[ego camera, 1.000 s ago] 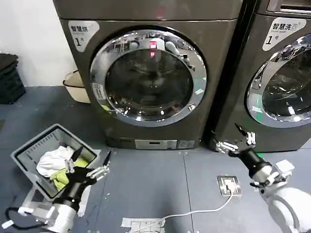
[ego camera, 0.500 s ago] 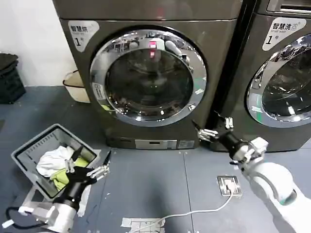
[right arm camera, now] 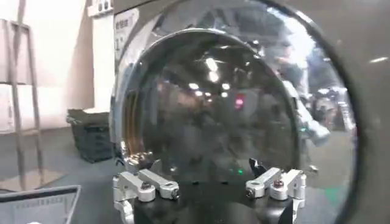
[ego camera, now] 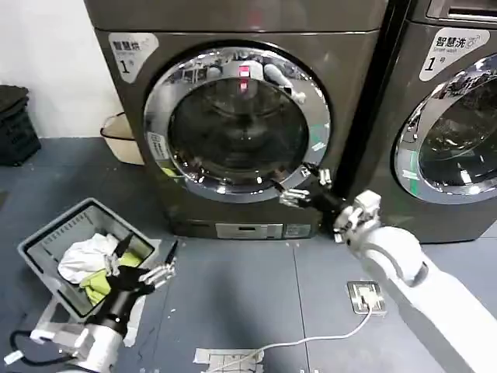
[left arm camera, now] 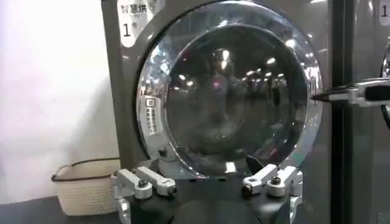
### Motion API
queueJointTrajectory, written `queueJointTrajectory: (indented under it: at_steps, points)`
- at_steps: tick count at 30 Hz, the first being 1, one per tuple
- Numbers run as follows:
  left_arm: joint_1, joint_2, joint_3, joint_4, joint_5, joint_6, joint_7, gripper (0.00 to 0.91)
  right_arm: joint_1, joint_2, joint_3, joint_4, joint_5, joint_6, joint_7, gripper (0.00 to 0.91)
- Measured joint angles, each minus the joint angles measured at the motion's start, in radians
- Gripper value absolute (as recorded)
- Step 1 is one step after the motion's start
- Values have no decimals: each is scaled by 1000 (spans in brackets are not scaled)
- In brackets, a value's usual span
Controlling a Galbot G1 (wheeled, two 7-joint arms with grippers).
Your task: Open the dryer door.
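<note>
Reaching for the rim is the step in hand. The dryer fills the middle of the head view, with a second machine just beside it on the robot's right. The dryer door is shut flush against the front panel, chrome ring around dark glass, pink mark near its top.

The right arm is stretched across the floor toward the lower right of the ring. The right claw has its fingers spread wide, holding nothing, tips at or just short of the chrome (can't tell if they touch). In its own wrist view the right claw faces the glass square on, and the ring's right edge curves away to the side.

My read on doing it well: no handle is visible, so the catch is probably on the right edge, opposite a left hinge. Aim the fingers at the ring's outer lip there, hook behind it rather than pinching the glass face, then pull out along the door's arc, not straight back.

The left claw is parked low by the laundry basket, fingers open, empty. Keep it there, clear of the swing.
</note>
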Motion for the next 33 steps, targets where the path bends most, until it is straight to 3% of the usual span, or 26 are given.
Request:
queueJointTrajectory:
  at_steps: [33]
  points:
    - [-19,3,-3,19,-2,1,0,907,285,252,-265,-330,-34,11,-2,907]
